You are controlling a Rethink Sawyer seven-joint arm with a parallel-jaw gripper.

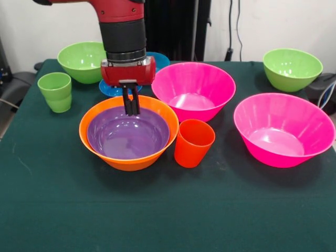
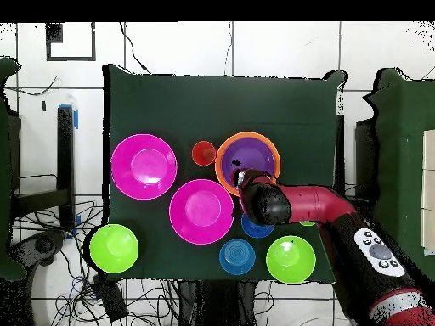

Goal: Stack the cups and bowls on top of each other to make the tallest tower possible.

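A purple bowl [image 1: 128, 137] sits nested inside the large orange bowl [image 1: 128, 161] at the table's middle; both also show in the overhead view, purple [image 2: 251, 155] inside orange [image 2: 223, 165]. My gripper [image 1: 131, 109] hangs straight down over the purple bowl's far rim, its two fingers close together and holding nothing. In the overhead view the gripper [image 2: 246, 177] is largely hidden under the arm. The orange-red cup [image 1: 193, 142] stands upright just right of the orange bowl. The light green cup [image 1: 54, 90] stands upright at the far left.
Two pink bowls [image 1: 193, 89] [image 1: 283, 128] stand right of the stack. Green bowls sit at the far left [image 1: 81, 60] and far right [image 1: 292, 68]. Two blue bowls [image 1: 160, 60] [image 1: 109, 89] lie behind the gripper. A dark green cloth [image 1: 157, 220] covers the table.
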